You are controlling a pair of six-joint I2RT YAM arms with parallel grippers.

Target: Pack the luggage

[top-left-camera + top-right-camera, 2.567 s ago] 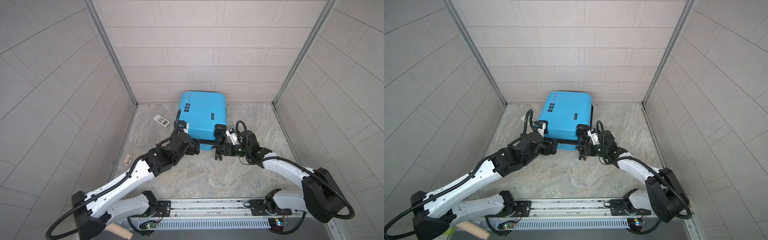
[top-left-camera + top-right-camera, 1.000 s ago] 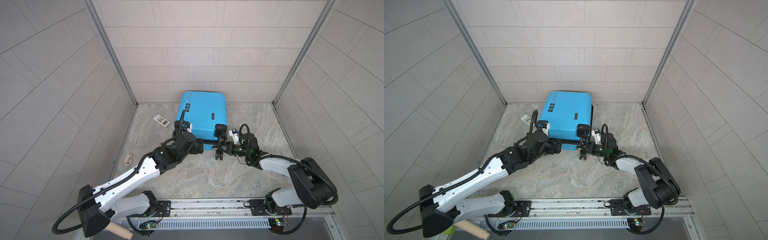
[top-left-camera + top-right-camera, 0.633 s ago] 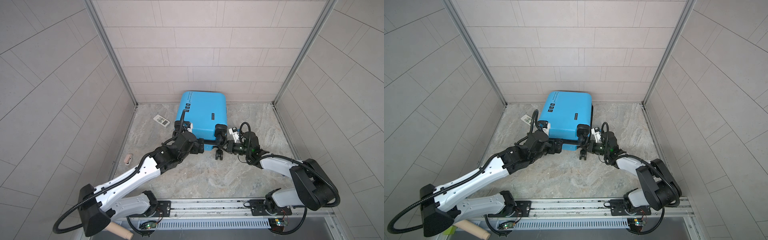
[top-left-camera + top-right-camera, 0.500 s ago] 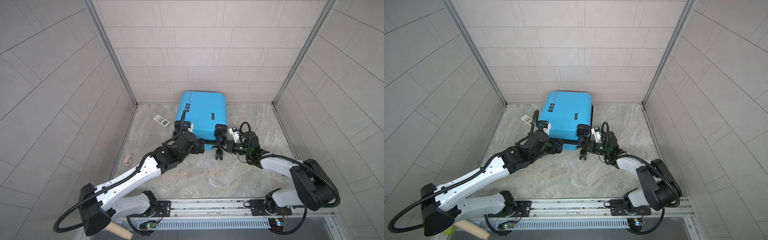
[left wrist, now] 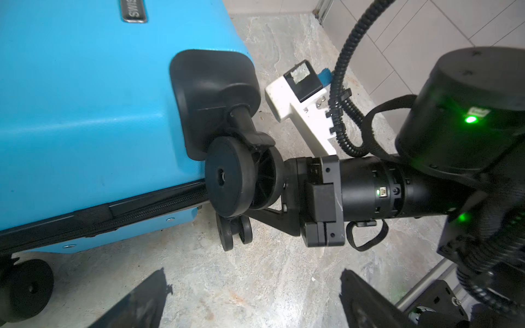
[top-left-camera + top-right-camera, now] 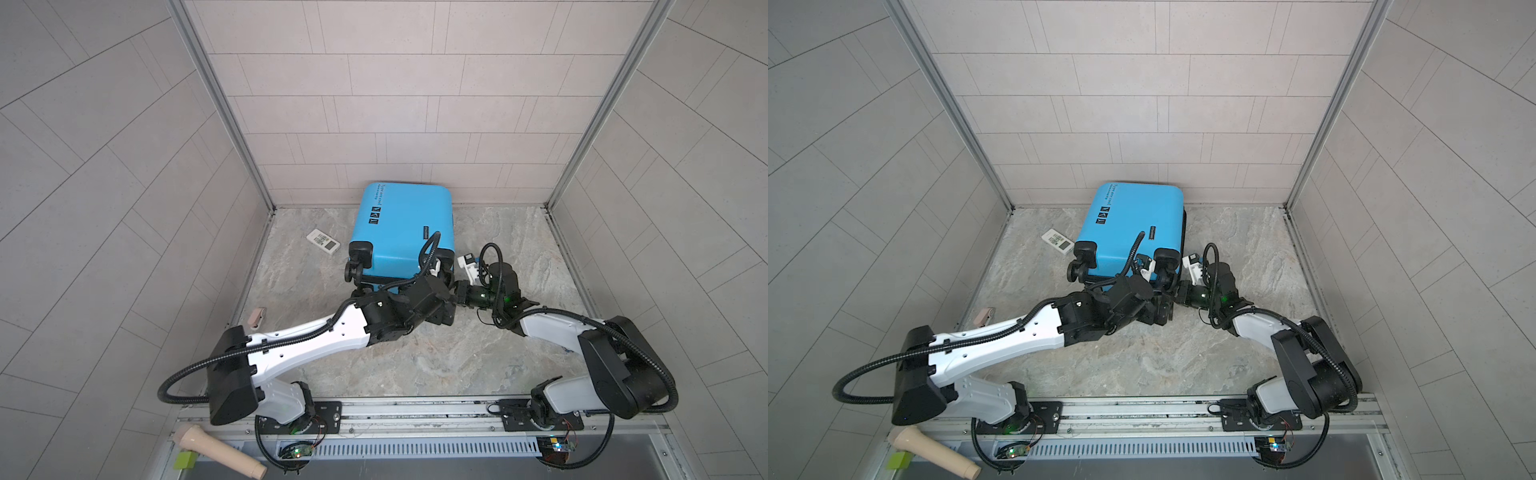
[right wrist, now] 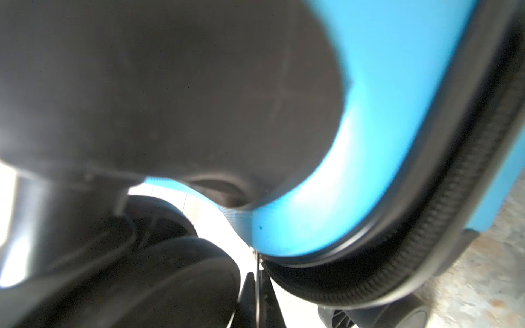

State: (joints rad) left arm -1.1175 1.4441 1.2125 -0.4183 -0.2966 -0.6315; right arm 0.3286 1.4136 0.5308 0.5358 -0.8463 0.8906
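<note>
The luggage [image 6: 399,228] [image 6: 1133,224], a closed bright-blue suitcase, lies flat near the back wall with its wheels toward me. My right gripper [image 7: 258,281] is shut on a thin metal zipper pull [image 7: 258,264] at the black zipper [image 7: 426,241], beside the front right wheel [image 5: 227,179]. Both top views show the right gripper [image 6: 457,296] [image 6: 1178,297] low at that corner. My left gripper [image 5: 255,286] is open and empty above bare floor just in front of the same wheel. Its arm partly covers it in both top views [image 6: 442,318] [image 6: 1160,316].
A white remote-like device [image 6: 323,241] lies on the floor left of the suitcase. A small beige object [image 6: 255,318] sits by the left wall. Tiled walls close in three sides. A beige handle [image 6: 216,451] lies beside the front rail.
My left arm has swung right, from the suitcase's front middle to its right wheel, and stays open. The right gripper has closed fully at the zipper.
</note>
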